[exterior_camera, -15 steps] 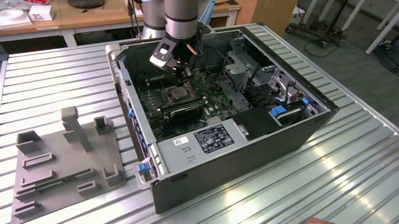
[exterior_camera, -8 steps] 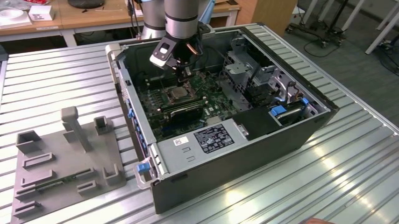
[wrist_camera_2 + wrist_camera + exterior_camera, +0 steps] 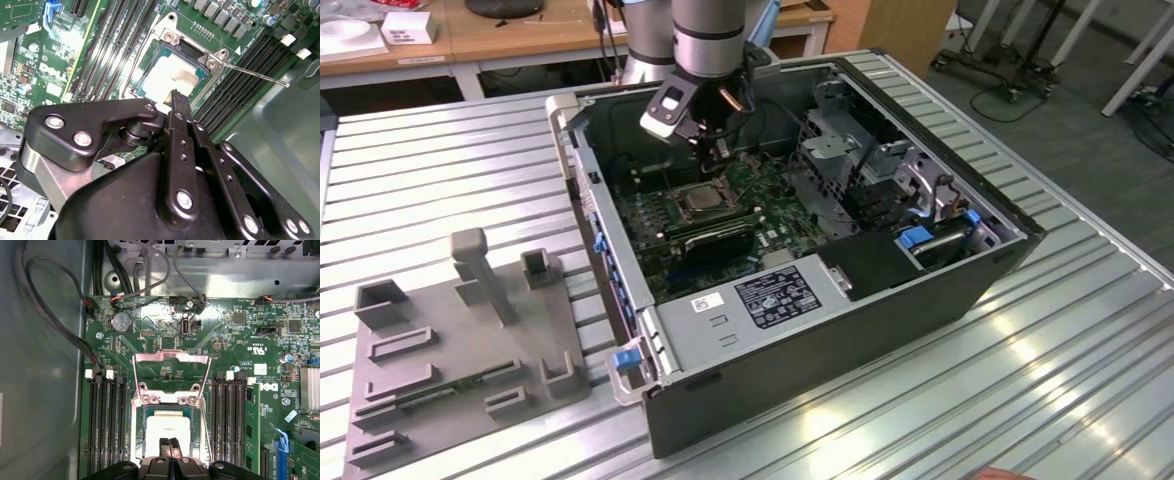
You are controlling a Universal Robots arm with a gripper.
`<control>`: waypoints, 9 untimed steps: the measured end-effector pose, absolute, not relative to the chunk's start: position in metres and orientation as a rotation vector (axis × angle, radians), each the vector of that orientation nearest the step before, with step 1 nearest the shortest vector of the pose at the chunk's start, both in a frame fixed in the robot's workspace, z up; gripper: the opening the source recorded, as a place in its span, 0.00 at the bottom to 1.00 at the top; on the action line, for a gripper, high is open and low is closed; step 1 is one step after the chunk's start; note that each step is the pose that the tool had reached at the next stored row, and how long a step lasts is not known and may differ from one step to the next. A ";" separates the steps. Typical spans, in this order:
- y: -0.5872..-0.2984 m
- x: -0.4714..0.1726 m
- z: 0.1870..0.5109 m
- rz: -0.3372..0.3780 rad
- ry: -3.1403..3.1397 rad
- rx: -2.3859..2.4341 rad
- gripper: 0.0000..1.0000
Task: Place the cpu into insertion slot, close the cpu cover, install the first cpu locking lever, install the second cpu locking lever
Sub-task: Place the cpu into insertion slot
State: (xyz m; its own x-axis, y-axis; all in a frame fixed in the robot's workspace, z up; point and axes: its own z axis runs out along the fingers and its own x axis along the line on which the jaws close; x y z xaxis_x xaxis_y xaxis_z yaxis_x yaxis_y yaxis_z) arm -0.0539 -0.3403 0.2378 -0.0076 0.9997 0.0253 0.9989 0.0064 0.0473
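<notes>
The cpu (image 3: 167,432), a silvery square chip, lies in the insertion slot (image 3: 196,430) on the green motherboard (image 3: 235,340); it also shows at the board's middle in the exterior view (image 3: 700,203). The cpu cover (image 3: 170,359), a thin metal frame, stands swung up and open on its hinge at the slot's far side. A thin locking lever rod (image 3: 255,74) sticks out past the slot, unlatched. My gripper (image 3: 168,442) hangs just above the cpu's near edge, fingers pressed together and holding nothing; its tip (image 3: 178,97) and body (image 3: 704,158) show in the other views.
Long black memory slots (image 3: 107,430) flank the socket on both sides. Loose cables (image 3: 55,315) run along the case wall. A drive cage (image 3: 847,150) and a power supply (image 3: 774,295) crowd the case. A grey fixture tray (image 3: 454,340) lies on the ribbed table at the exterior view's left.
</notes>
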 end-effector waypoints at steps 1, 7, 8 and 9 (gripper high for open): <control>-0.340 -0.054 0.238 0.081 2.218 2.202 0.11; -0.340 -0.054 0.238 0.081 2.218 2.202 0.11; -0.340 -0.054 0.238 0.080 2.218 2.202 0.11; -0.340 -0.054 0.238 0.080 2.218 2.202 0.11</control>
